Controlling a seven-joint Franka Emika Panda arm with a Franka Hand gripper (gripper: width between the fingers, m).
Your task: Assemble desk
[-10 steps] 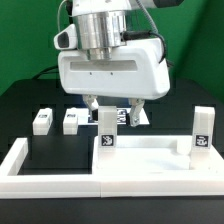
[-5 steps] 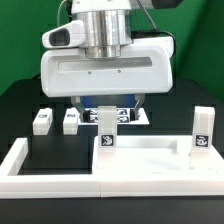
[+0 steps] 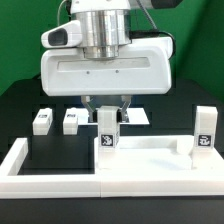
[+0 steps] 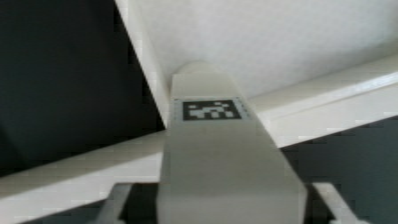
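Observation:
The white desk top (image 3: 150, 160) lies flat at the front of the black table. One white tagged leg (image 3: 107, 138) stands upright at the top's corner on the exterior view's left, and a second leg (image 3: 203, 130) stands at the corner on the right. My gripper (image 3: 108, 118) hangs straight above the first leg, its two fingers shut on that leg's upper end. In the wrist view the same leg (image 4: 214, 150) fills the gap between my fingers, gripper (image 4: 222, 203), with the desk top's rim (image 4: 329, 105) beyond it. Two more legs (image 3: 42, 121) (image 3: 71, 121) lie loose on the table.
Long white border bars (image 3: 18, 160) run along the front and the exterior view's left of the work area. The marker board (image 3: 137, 117) lies behind the gripper, mostly hidden by it. The gripper's wide white body (image 3: 105, 72) blocks the view of the middle of the table.
The gripper shifted slightly sideways over the upright leg on the exterior view's left. Its fingers then drew in from wide open until they closed on that leg.

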